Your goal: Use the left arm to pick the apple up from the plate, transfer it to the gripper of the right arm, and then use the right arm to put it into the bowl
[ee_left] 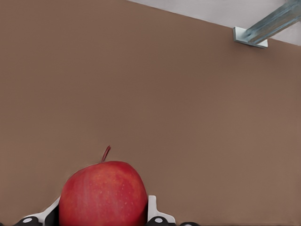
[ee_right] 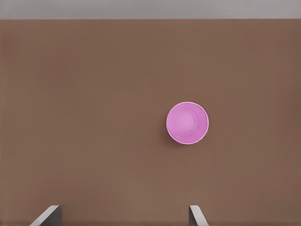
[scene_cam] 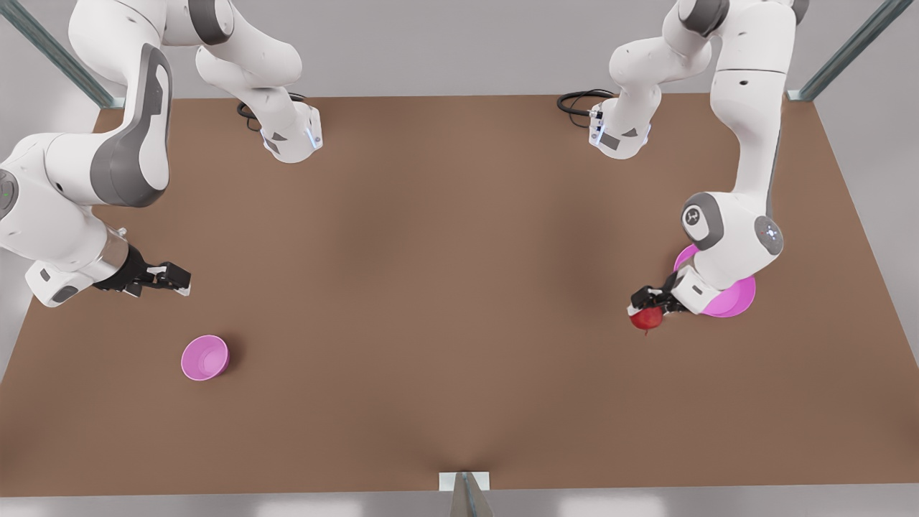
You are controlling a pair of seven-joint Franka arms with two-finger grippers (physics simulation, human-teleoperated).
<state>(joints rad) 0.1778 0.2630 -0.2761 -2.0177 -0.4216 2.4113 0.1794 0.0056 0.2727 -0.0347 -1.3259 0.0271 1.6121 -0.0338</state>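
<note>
The red apple [scene_cam: 646, 317] [ee_left: 103, 195] sits between the fingers of my left gripper [scene_cam: 647, 307] [ee_left: 103, 213], which is shut on it. It hangs above the table, just off the plate's edge toward the front view's left. The magenta plate [scene_cam: 736, 300] lies under that arm, which partly hides it. At the front view's left, my right gripper [scene_cam: 181, 280] [ee_right: 122, 209] waits open and empty above the table. The small pink bowl [scene_cam: 204, 357] [ee_right: 187, 123] stands on the table a little nearer the front edge than that gripper.
The brown table [scene_cam: 445, 287] stretches bare between the two arms. Both arm bases [scene_cam: 291, 136] [scene_cam: 617, 133] stand at the far edge with cables. Metal frame posts [scene_cam: 847, 50] [ee_left: 263, 30] rise at the corners, and a bracket [scene_cam: 464, 485] sits at the front edge.
</note>
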